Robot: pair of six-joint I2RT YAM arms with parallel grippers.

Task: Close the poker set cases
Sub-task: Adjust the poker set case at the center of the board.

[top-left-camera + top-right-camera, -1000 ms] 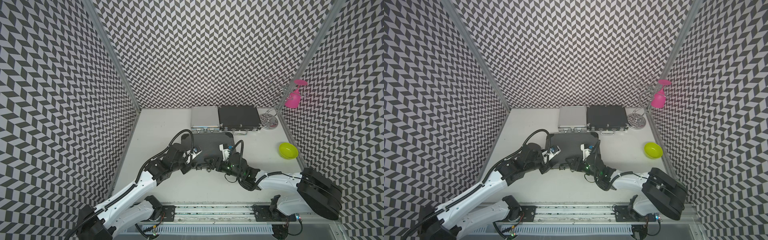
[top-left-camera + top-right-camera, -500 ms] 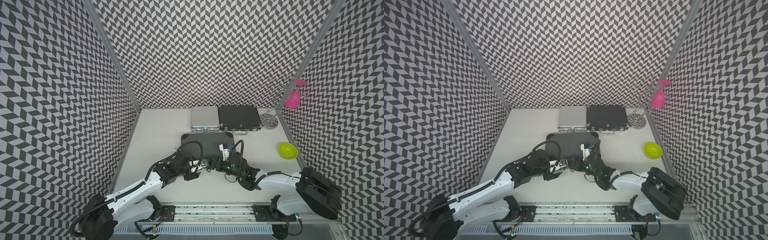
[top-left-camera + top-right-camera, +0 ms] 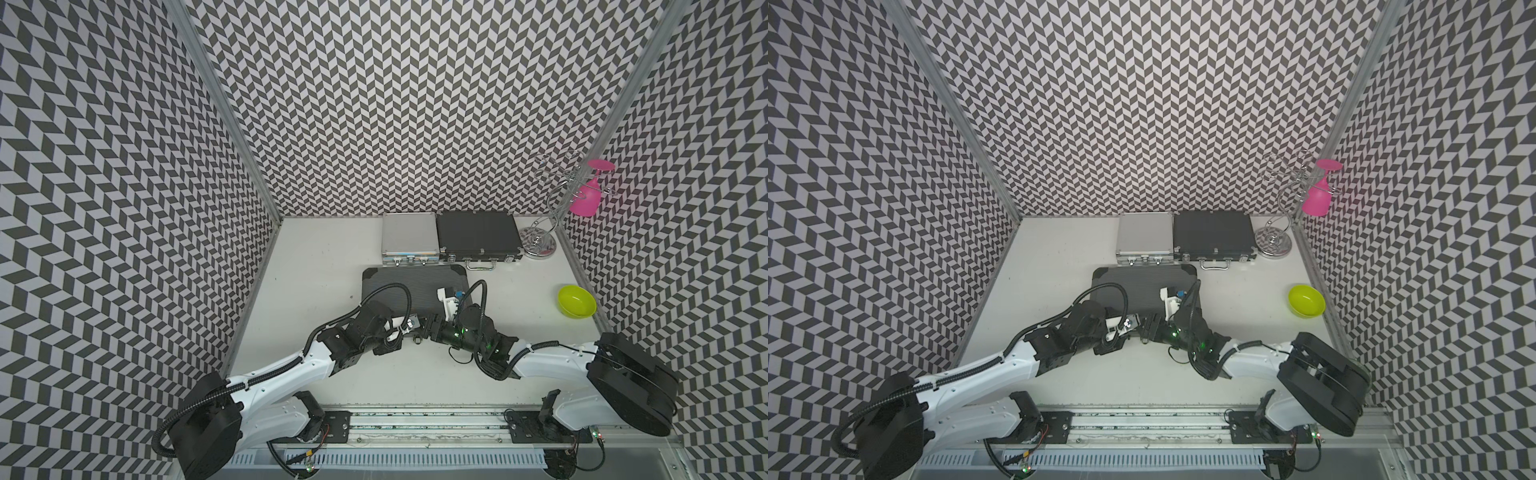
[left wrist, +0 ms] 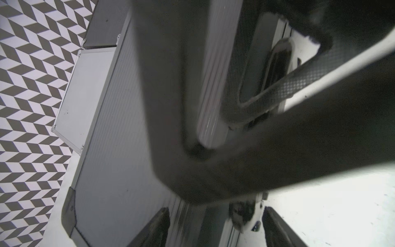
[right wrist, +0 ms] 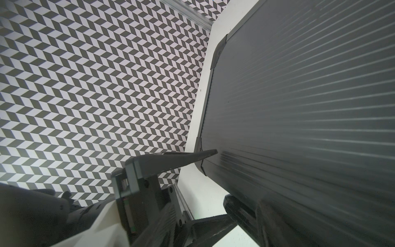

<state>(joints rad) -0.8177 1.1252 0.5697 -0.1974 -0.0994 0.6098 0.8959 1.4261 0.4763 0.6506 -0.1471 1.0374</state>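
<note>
In both top views the ribbed black case (image 3: 415,276) (image 3: 1142,277) lies shut on the table (image 3: 324,257), in front of the silver case (image 3: 409,237) and the black case with silver fittings (image 3: 478,235). The left gripper (image 3: 411,329) and right gripper (image 3: 424,328) meet at its near edge.

In the left wrist view the left fingers (image 4: 154,226) stand well apart over that edge.

In the right wrist view the left jaws gape wide, with one tip over the case's corner. I cannot tell how the right jaws stand.

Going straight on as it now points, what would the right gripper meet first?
Most likely the large ribbed black case: the right wrist view shows its front edge between the right gripper's open fingers. The left gripper lies close beyond; depth unclear.
</note>
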